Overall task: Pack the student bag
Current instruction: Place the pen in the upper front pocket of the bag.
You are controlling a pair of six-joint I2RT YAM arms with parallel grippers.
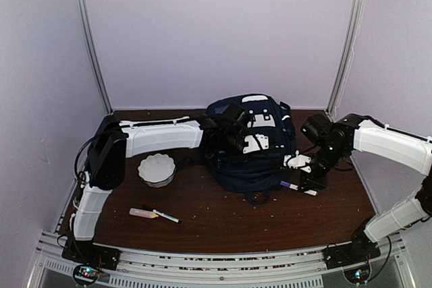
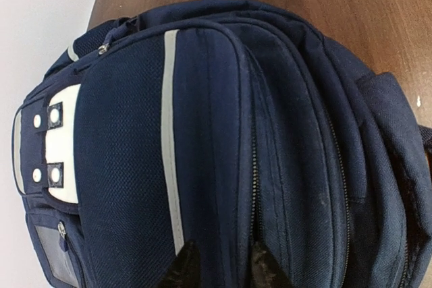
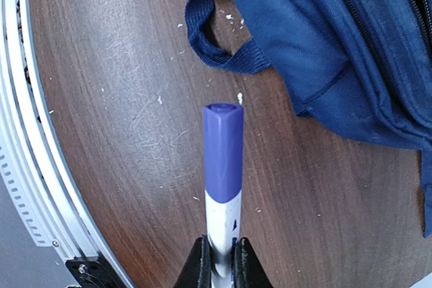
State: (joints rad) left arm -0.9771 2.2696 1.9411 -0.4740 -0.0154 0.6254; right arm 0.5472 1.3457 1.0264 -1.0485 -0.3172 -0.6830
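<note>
Near edge: the two arm bases stand at a metal rail in front of the brown wooden table.
Loose things, near left: a small pink object lies just beside a black-and-white pen; I cannot tell if they touch.
Right gripper: its jaws are narrow and clamp the white barrel of a purple-capped marker. The marker is above the table, beside the bag's right near corner. Its cap points past the fingers.
Carry loop: it lies flat on the wood at the bag's near end, with pale crumbs around it.
Bowl: white with a wavy rim, on the table to the left of the bag and apart from it.
Student bag: it lies on the table in the far middle, between the two arms, front pocket up. Its white buckle patches are visible.
Left gripper: it is over the top of the bag with its fingers partway apart. A ridge of navy fabric beside a zipper lies between them. Whether they pinch it, I cannot tell.
</note>
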